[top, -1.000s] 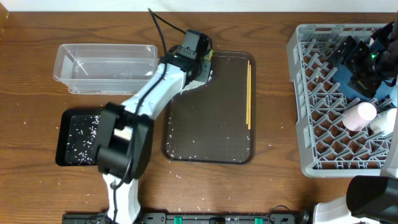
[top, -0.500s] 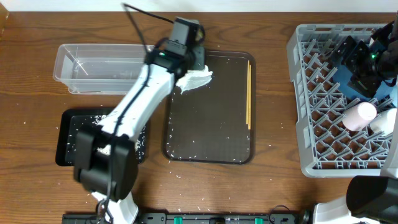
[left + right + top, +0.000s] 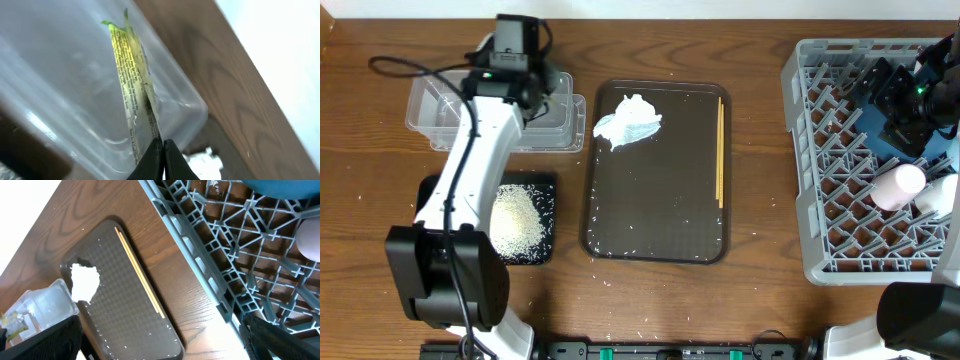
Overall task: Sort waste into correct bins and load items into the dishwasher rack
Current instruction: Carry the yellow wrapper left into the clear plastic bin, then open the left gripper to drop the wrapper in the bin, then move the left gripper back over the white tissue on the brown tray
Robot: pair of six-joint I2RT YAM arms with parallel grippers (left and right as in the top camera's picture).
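My left gripper (image 3: 162, 142) is shut on the yellow-green printed wrapper (image 3: 132, 75), which hangs over the inside of the clear tub (image 3: 445, 125). A crumpled white tissue (image 3: 628, 120) lies at the top of the brown tray (image 3: 655, 215), and thin chopsticks (image 3: 720, 150) lie along its right side. The rice heap (image 3: 517, 220) sits in the black tray (image 3: 546, 248). My right gripper (image 3: 160, 325) hangs open and empty over the left part of the grey dishwasher rack (image 3: 830, 150). The rack holds a pink cup (image 3: 898, 187), a white cup (image 3: 932, 196) and a dark-blue dish (image 3: 280, 187).
Stray rice grains are scattered over the brown tray and on the wooden table (image 3: 760, 120) near its front edge. My left arm (image 3: 470, 170) reaches from the front edge across the black tray to the tub. The rack fills the table's right side.
My left arm swung left from the brown tray's top edge to over the clear tub, carrying the wrapper. That uncovered the tissue and the rice heap. The right arm stayed still.
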